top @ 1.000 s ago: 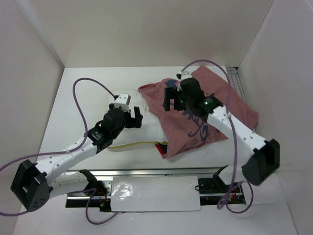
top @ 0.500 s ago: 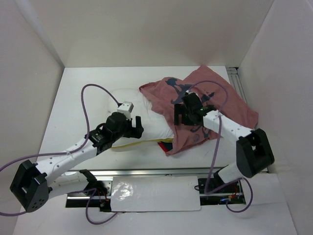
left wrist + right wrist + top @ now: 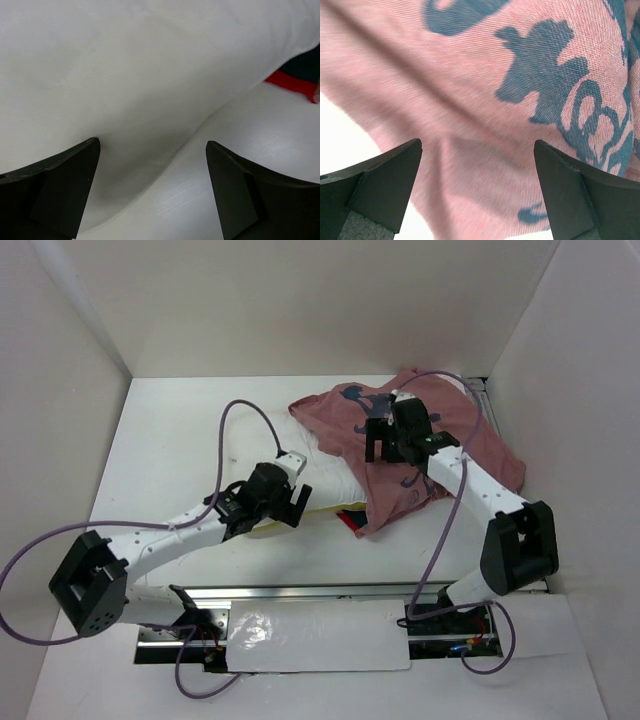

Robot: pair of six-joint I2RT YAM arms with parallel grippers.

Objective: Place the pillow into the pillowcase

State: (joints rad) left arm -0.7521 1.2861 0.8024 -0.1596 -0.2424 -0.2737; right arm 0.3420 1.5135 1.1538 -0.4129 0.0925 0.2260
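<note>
1. Working the pillow (image 3: 325, 472) into the pillowcase (image 3: 455, 440) at mid-desk (image 3: 170, 440); right part hiding beneath the pink cloth, left end lying bare.
2. Hovering the left gripper (image 3: 296, 504) at the pillow's near edge, spread wide and grasping nothing.
3. Hanging the right gripper (image 3: 378, 443) just over the pillowcase, released and holding nothing.
4. Probably calling next for pinching the pillowcase's open edge and pushing the pillow rightward.
</note>
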